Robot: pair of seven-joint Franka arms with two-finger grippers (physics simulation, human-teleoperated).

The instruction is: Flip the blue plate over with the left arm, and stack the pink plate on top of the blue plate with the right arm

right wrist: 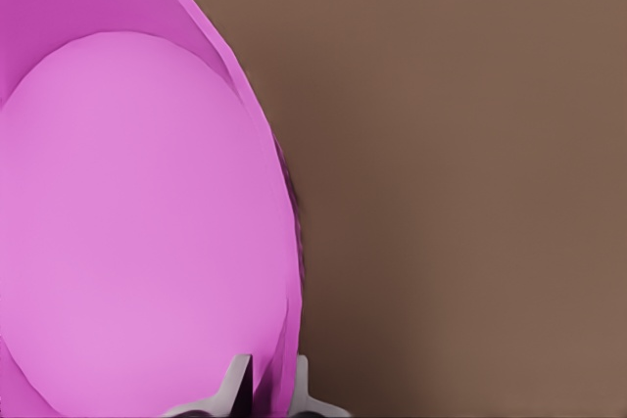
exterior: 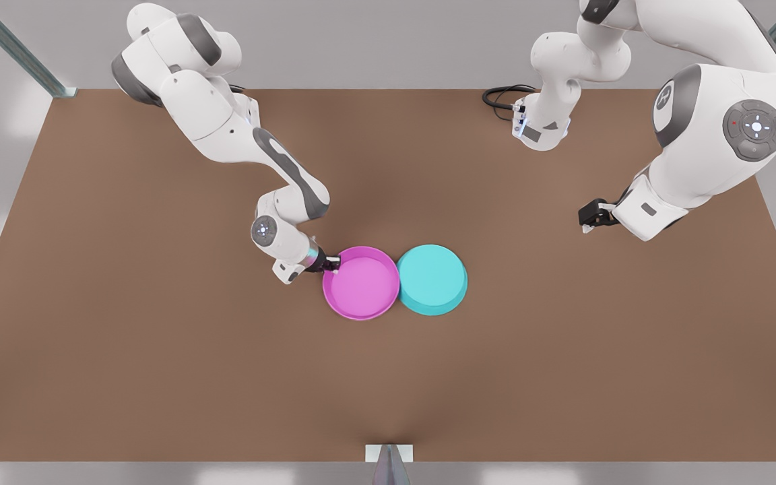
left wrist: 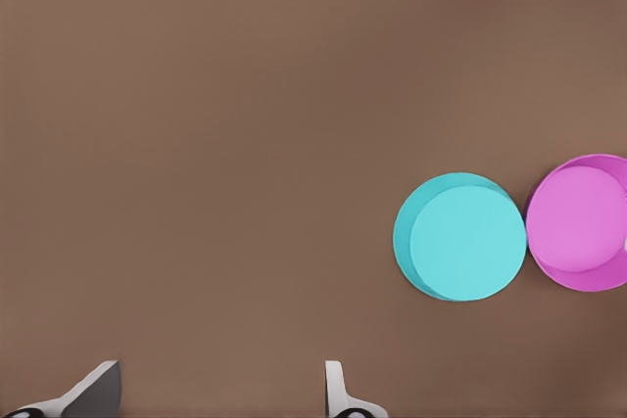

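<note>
Pink and turquoise sit side by side mid-table: your pink plate [exterior: 361,283] lies rim up, touching the blue plate [exterior: 432,279], which rests upside down with its flat base showing. Your right gripper [exterior: 334,264] is at the pink plate's rim on the front view's left, its fingers [right wrist: 238,384] close together on either side of that rim (clamped on it). Your left gripper [exterior: 589,219] hangs well off toward the front view's right, above the brown table [exterior: 125,337], fingers [left wrist: 333,389] spread wide apart, holding nothing.
</note>
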